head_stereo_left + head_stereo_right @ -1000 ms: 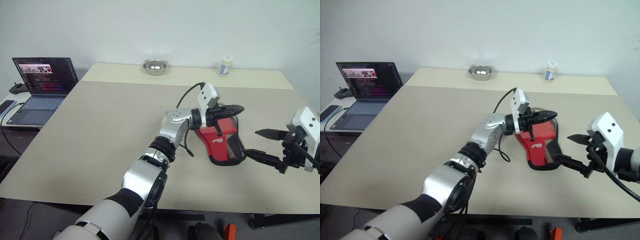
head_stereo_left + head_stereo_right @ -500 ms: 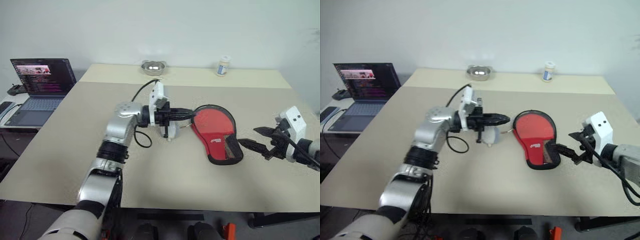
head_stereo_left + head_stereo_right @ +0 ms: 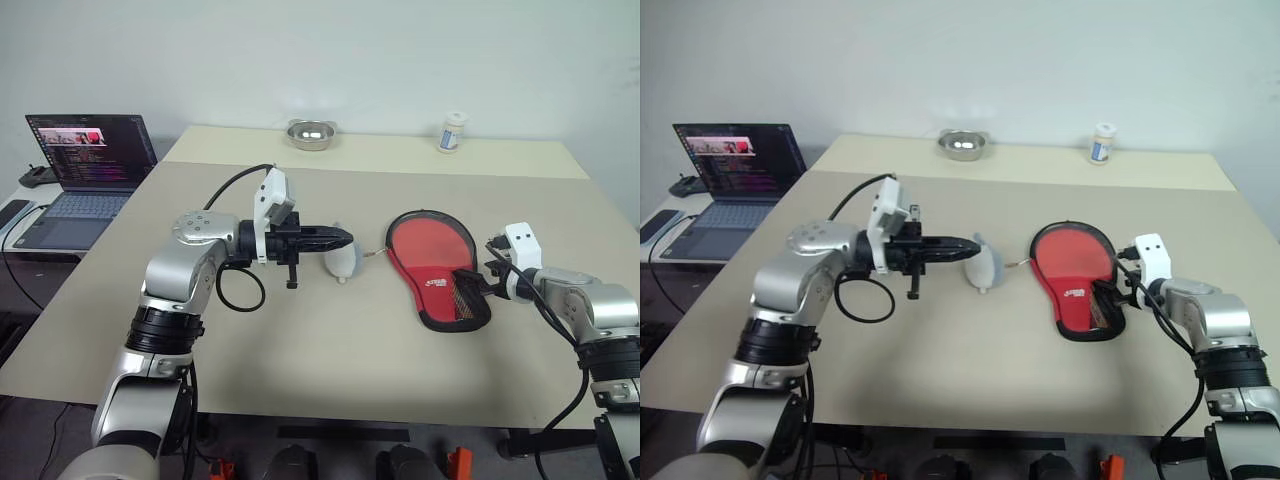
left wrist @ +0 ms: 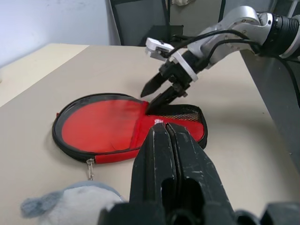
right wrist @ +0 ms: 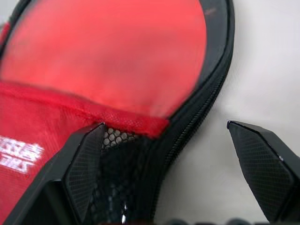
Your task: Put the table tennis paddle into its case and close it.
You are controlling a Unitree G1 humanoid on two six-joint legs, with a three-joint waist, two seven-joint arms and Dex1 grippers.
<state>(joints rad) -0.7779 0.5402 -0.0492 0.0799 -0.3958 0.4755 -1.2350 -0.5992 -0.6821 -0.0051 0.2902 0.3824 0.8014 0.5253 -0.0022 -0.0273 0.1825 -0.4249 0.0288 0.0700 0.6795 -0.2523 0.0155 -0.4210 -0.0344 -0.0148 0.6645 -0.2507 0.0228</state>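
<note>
On the table point(image 3: 250, 330) right of centre, the case point(image 3: 437, 268) lies flat, its mesh edge straddled by the wide-open right gripper point(image 4: 157, 93); the left gripper point(image 3: 335, 239) is shut, empty; thin fabric could be missed or bunched

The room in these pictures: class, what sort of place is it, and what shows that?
Probably an office or lab: a plain table against a bare white wall, with an open laptop showing code on a side desk.

The white logo print point(image 5: 18, 152) on the red fabric paddle-shaped case point(image 3: 437, 262) is cut off and blurred. The small white jar's point(image 3: 452, 131) label is too small to read.
</note>
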